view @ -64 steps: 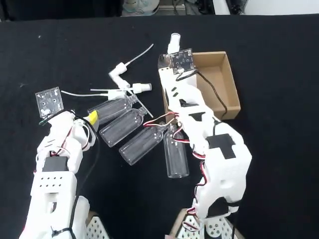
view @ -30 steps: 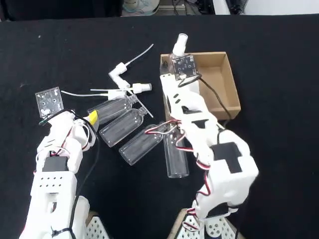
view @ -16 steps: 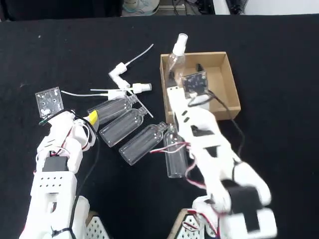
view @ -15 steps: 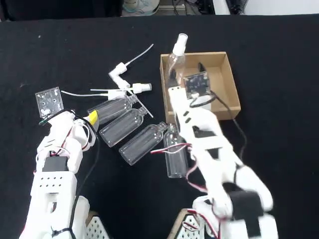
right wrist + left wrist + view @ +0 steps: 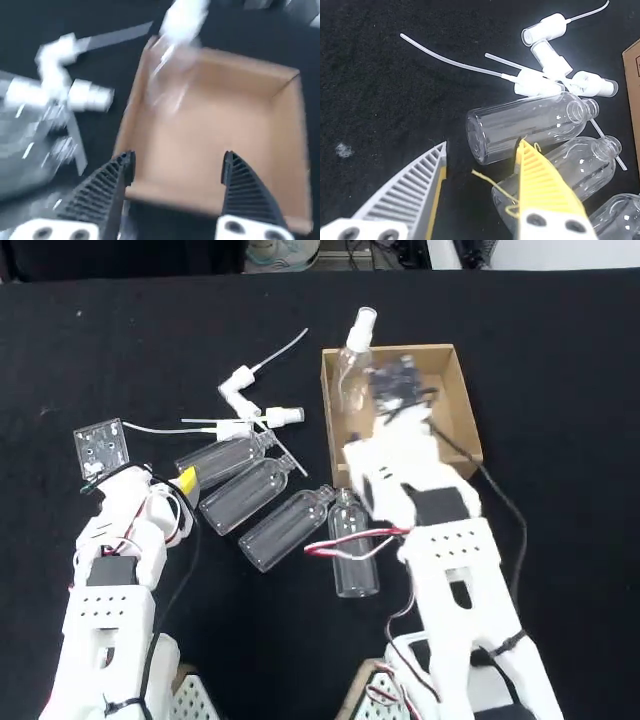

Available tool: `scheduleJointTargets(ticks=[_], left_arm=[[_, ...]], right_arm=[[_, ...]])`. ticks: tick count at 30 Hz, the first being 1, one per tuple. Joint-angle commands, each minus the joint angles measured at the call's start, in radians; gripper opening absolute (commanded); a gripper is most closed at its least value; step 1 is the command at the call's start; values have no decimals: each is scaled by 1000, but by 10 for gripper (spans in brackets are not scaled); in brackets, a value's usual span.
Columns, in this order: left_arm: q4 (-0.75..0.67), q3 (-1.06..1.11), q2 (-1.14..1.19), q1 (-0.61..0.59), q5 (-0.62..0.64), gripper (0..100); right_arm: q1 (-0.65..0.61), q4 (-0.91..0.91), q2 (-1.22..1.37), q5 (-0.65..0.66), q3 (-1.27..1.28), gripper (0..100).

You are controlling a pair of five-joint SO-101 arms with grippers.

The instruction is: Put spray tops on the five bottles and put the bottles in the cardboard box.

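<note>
The right claw (image 5: 178,159) is held open and empty over the cardboard box (image 5: 455,390), in whose 11 o'clock corner the one capped bottle (image 5: 350,365) is leaned, its head past the rim. This claw is best drawn straight up, it is judged, so the leaning bottle is not toppled. The left claw (image 5: 482,147), likewise spread and empty, is poised by the base of one of four open bottles (image 5: 250,490) fanned at table centre; loose spray tops (image 5: 242,383) are strewn at their 11 o'clock. The bottles are clear, smooth, round plastic, apt to roll; the tops are white with thin, bendy tubes.
</note>
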Motion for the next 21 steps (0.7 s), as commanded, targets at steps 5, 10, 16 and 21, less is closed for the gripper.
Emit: scheduleJointTargets(ticks=[5, 10, 16, 21], left_arm=[[-21, -16, -15, -10, 5, 220], [-21, -16, -15, -10, 5, 220], [-21, -16, -15, -10, 5, 220], [-21, -16, -15, -10, 5, 220]], right_arm=[[-126, 259, -16, -141, -41, 245], [-147, 163, 137, -176, 8, 245], [-160, 155, 329, -176, -45, 245], [-158, 158, 395, -173, -42, 240]])
